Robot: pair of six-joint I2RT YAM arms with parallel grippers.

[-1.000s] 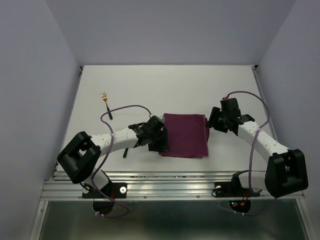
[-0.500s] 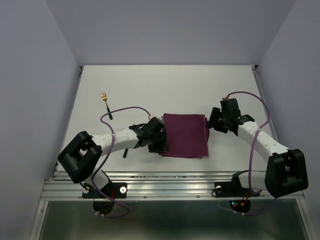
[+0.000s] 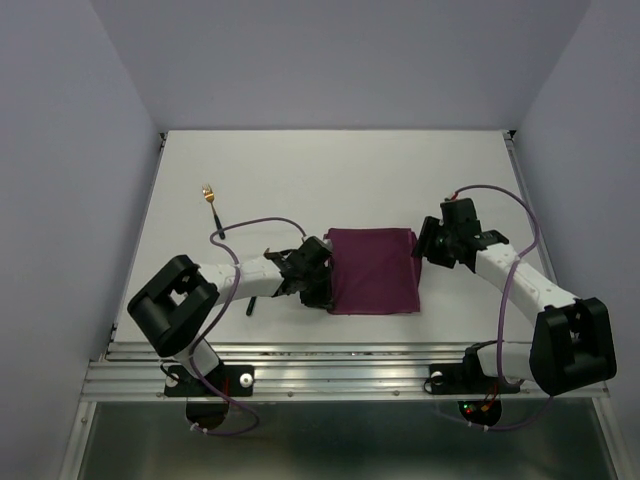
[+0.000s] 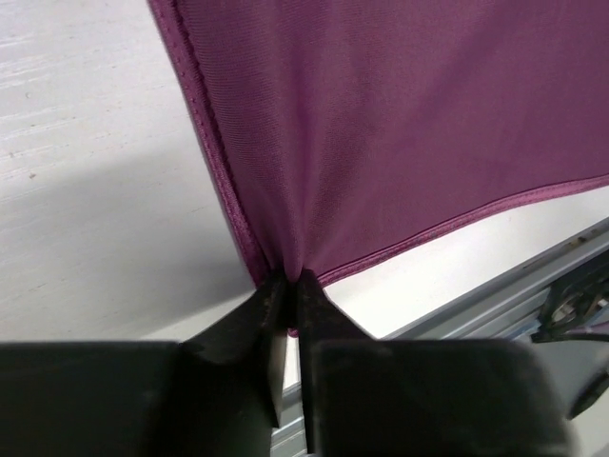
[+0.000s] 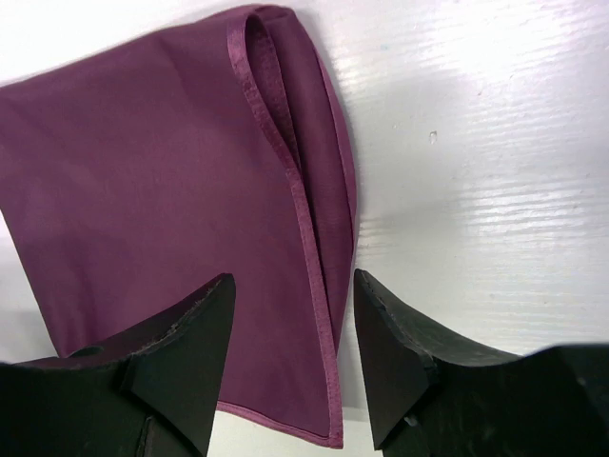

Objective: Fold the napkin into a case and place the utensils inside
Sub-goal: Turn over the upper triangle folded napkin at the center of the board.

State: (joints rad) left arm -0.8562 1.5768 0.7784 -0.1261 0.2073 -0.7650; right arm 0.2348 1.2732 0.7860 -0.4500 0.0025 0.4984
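- White bench (image 3: 300, 170); napkin (image 3: 375, 270) lies folded flat near its centre.
- Left hand (image 4: 288, 286) is clamped tight on the napkin's near-left corner, likely to drag the next fold over.
- Right hand (image 5: 293, 286) is spread wide and holds nothing. It is poised over the doubled right edge, probably to pin it.
- Fork (image 3: 209, 196) lies far left, well apart.

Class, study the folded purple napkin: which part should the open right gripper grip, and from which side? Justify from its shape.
Grip the napkin at its right edge, where the hemmed layers stack, coming from above on the right. The right gripper straddles that edge, and the left gripper pinches a left corner.
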